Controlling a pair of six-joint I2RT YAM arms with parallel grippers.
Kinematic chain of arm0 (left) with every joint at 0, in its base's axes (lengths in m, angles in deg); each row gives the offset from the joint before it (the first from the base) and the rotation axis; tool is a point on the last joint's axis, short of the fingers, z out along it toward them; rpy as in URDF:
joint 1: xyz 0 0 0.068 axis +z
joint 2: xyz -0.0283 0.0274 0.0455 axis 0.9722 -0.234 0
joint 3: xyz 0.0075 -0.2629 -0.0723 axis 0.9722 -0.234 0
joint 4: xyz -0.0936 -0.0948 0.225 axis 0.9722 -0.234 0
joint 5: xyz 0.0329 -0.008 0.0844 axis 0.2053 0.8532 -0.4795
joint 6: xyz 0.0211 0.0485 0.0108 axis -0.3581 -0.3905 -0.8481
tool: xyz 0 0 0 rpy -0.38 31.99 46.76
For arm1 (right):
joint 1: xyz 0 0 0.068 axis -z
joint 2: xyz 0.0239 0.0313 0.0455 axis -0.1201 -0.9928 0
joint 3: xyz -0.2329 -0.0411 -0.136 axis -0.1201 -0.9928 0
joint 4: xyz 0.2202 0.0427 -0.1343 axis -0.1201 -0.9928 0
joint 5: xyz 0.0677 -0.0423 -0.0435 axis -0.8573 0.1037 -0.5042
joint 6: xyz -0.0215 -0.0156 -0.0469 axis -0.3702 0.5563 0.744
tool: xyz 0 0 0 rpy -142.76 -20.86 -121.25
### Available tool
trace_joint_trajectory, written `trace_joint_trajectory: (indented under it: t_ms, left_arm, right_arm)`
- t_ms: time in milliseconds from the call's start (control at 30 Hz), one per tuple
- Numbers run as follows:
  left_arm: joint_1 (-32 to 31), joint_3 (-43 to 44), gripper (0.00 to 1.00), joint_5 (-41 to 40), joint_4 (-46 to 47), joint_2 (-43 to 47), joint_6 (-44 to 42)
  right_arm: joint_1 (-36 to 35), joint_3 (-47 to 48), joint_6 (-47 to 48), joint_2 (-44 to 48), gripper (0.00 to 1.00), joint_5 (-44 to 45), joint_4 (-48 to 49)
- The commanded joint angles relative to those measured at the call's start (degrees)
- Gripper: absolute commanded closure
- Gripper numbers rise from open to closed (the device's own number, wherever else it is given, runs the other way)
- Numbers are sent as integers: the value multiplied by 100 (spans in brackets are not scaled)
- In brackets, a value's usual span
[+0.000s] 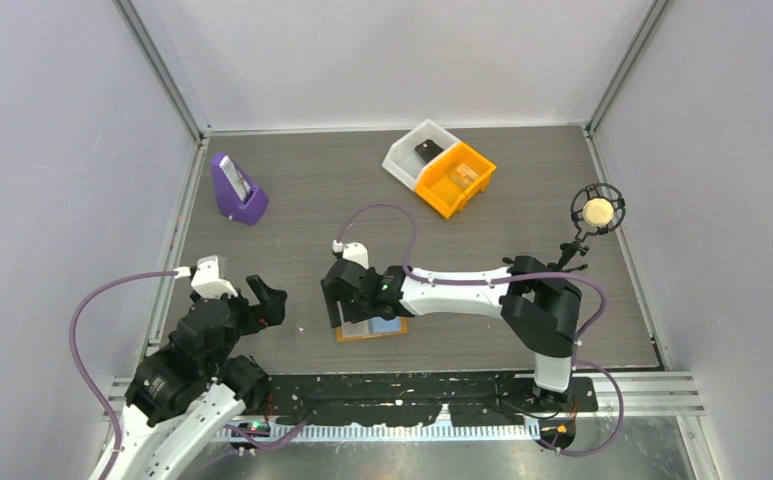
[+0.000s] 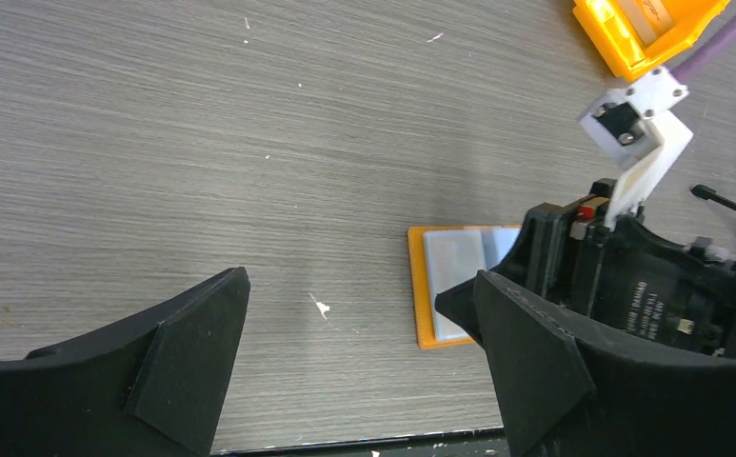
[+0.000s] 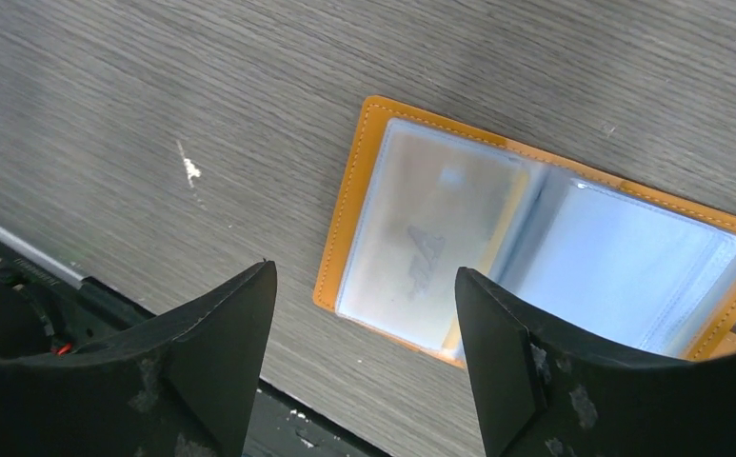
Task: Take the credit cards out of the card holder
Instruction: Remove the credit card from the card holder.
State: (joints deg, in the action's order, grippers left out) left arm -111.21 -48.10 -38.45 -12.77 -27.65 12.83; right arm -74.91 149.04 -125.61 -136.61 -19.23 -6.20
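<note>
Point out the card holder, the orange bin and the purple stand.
card holder (image 3: 421,238): right wrist view, left clear sleeve.
orange bin (image 1: 474,186): top external view, right outer wall.
purple stand (image 1: 247,210): top external view, its base.

- Under the right gripper (image 1: 354,308), from above: most of the card holder (image 1: 372,331), only near edge and its two corners showing.
- Behind that gripper's body, from the left wrist: holder's far half.
- Between the right fingers: print on the sleeved card (image 3: 421,238), too blurred to read.
- Beyond the gripper: orange bin (image 2: 645,33), cut by the top edge.
</note>
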Motion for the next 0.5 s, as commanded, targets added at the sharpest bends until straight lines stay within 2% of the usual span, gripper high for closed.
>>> trace_joint_trajectory:
  t_ms: [0, 267, 467]
  left_arm:
    - [-2, 105, 9, -27, 98, -24, 7]
    - [-5, 32, 9, 51, 185, -65, 45]
    - [-6, -85, 10, 463, 334, -279, 152]
  right_arm:
    - [-87, 412, -114, -321, 24, 351, -379]
    - [-160, 484, 14, -583, 29, 810, -797]
    - [-160, 83, 87, -363, 44, 777, -537]
